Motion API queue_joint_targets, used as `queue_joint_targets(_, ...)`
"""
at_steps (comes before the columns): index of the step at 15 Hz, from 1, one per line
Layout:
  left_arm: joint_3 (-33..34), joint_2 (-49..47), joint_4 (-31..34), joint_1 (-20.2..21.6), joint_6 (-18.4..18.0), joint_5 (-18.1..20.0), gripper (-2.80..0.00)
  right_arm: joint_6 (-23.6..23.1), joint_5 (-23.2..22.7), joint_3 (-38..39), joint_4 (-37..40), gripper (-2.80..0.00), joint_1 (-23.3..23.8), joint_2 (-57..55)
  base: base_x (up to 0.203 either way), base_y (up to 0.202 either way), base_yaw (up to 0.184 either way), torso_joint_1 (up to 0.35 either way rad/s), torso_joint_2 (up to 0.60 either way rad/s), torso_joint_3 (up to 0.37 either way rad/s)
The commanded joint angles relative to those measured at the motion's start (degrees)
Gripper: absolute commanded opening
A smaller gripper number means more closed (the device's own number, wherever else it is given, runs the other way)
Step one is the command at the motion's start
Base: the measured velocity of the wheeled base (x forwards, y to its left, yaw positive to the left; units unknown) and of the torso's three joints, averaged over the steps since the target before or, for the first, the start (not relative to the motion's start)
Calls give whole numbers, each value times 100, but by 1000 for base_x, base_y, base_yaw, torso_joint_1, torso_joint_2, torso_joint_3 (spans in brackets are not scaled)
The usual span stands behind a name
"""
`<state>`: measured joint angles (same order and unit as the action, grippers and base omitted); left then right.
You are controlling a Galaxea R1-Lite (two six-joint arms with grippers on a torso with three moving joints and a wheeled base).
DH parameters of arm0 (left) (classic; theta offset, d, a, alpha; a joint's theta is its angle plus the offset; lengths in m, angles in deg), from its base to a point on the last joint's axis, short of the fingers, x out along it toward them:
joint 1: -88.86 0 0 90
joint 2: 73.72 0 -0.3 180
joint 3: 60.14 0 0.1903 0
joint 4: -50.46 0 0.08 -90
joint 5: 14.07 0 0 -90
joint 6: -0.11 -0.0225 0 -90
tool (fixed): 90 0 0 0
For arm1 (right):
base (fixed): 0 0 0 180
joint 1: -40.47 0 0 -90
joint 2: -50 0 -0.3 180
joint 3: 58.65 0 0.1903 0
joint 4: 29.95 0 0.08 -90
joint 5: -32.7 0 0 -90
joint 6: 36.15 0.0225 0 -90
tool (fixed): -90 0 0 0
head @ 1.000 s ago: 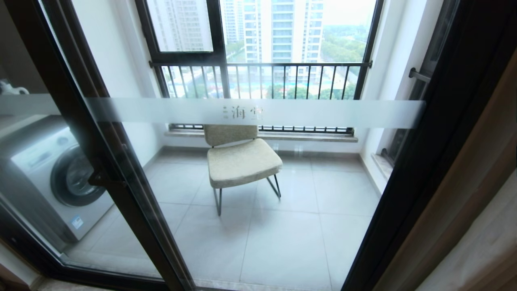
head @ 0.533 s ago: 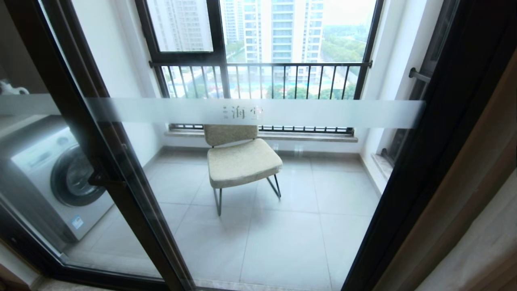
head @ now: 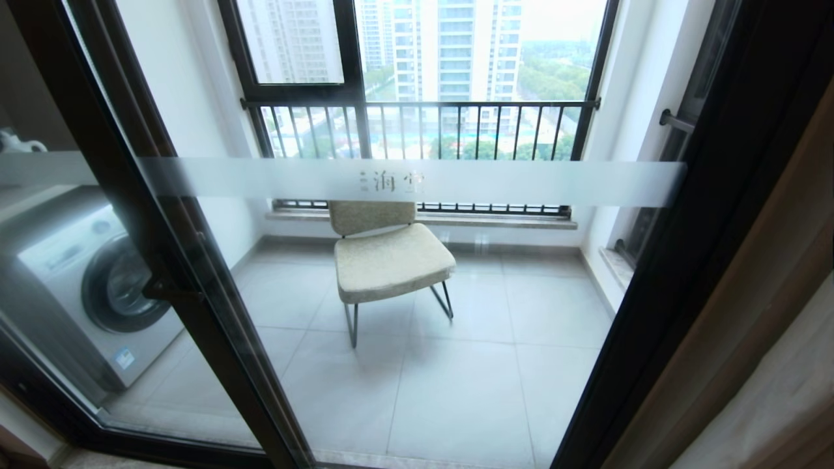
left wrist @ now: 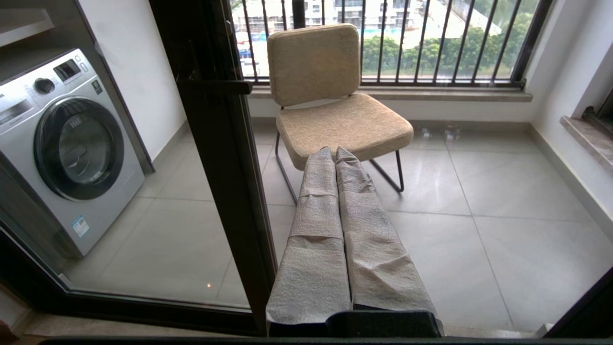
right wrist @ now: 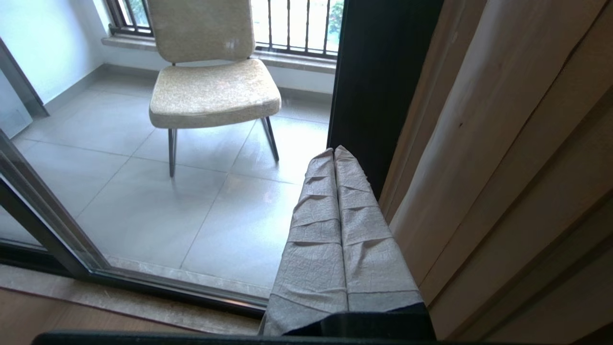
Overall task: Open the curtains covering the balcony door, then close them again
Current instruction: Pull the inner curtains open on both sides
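Though empty-jawed, curtains (right wrist: 503,158) beside right gripper (right wrist: 334,153)

The left claw (left wrist: 335,152), wrapped in grey fabric, is closed and empty, aimed at the balcony door (left wrist: 225,167). Behind the glass: a beige chair (left wrist: 335,100), a washing machine (left wrist: 67,143), a barred railing (left wrist: 431,43).

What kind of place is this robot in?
Probably a high-rise flat, facing an enclosed balcony through a glass balcony door: a washing machine, a chair and tower blocks beyond the railing.
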<state>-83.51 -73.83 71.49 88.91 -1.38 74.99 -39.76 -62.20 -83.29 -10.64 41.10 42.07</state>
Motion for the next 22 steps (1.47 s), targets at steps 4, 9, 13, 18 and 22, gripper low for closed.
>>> queue_joint_targets(4,0,2,-3,4,-1,-3,-280,18,86,-137,661,-280,-63,793,0,0,0,0,0,0)
queue_joint_targets(9,0,2,-3,4,-1,-3,-280,95,356,-20,471,-280,-63,793,0,0,0,0,0,0)
queue_joint_targets(13,0,2,-3,4,-1,-3,-280,62,639,127,388,-280,-63,793,0,0,0,0,0,0)
queue_joint_targets(18,0,2,-3,4,-1,-3,-280,115,648,127,406,-280,-63,793,0,0,0,0,0,0)
queue_joint_targets(22,0,2,-3,4,-1,-3,-280,484,705,127,388,-280,-63,793,0,0,0,0,0,0)
